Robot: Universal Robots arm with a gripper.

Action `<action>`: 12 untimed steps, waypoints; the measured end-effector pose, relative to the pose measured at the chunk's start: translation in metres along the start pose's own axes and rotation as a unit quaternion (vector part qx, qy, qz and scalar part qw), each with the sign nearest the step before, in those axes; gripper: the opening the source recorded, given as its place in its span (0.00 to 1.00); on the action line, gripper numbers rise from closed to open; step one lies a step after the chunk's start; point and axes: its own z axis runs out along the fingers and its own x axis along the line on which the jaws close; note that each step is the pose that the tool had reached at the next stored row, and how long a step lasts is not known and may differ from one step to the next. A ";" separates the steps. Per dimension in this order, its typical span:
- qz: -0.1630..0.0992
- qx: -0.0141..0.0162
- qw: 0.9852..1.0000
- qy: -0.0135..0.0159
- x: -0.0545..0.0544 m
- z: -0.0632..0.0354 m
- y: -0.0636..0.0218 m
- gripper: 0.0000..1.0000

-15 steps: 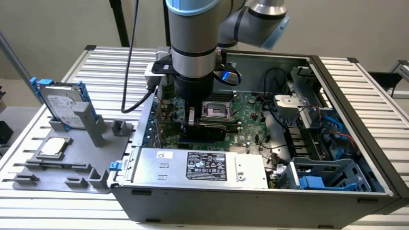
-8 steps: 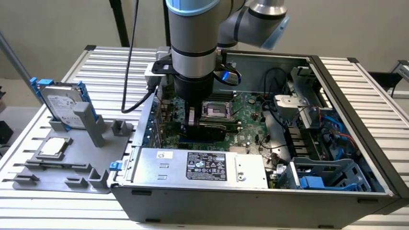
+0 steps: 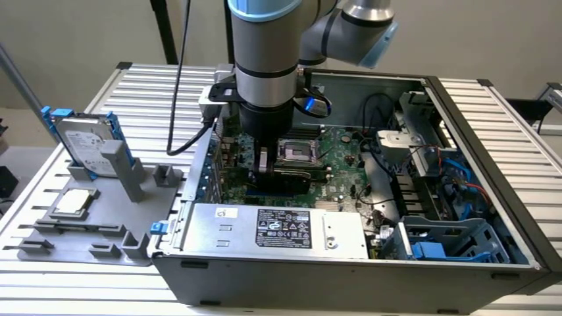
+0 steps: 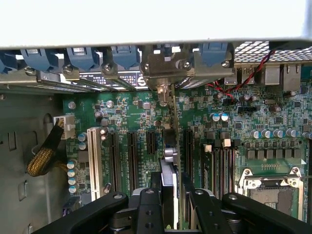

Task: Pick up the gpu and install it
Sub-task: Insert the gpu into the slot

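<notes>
While the end effector point(image 4: 168, 204) stands clamped on the gpu point(image 4: 169, 161) edge-on above the motherboard point(image 4: 219, 141), seating is underway, demanding straight alignment with the slot directly beneath.

Hard drive point(image 3: 83, 141), CPU chip point(image 3: 74, 201)

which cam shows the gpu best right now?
Wrist view. The gpu stands edge-on between the gripper fingers, its silver bracket at the case's rear slots, over the motherboard. In the exterior view the gripper is down inside the case and largely hides the card.
</notes>
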 end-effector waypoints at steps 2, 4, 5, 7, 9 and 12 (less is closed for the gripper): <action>0.000 0.000 1.000 0.000 0.000 0.0000 0.0000 0.27; 0.000 0.000 1.000 0.000 0.001 0.0000 0.0000 0.27; 0.000 0.000 1.000 0.000 0.001 0.0000 0.0000 0.27; 0.000 0.000 1.000 -0.001 0.001 0.0006 0.0001 0.27; 0.000 0.000 1.000 -0.001 0.002 0.0002 -0.0001 0.27; 0.000 -0.001 1.000 -0.001 0.002 0.0001 -0.0001 0.27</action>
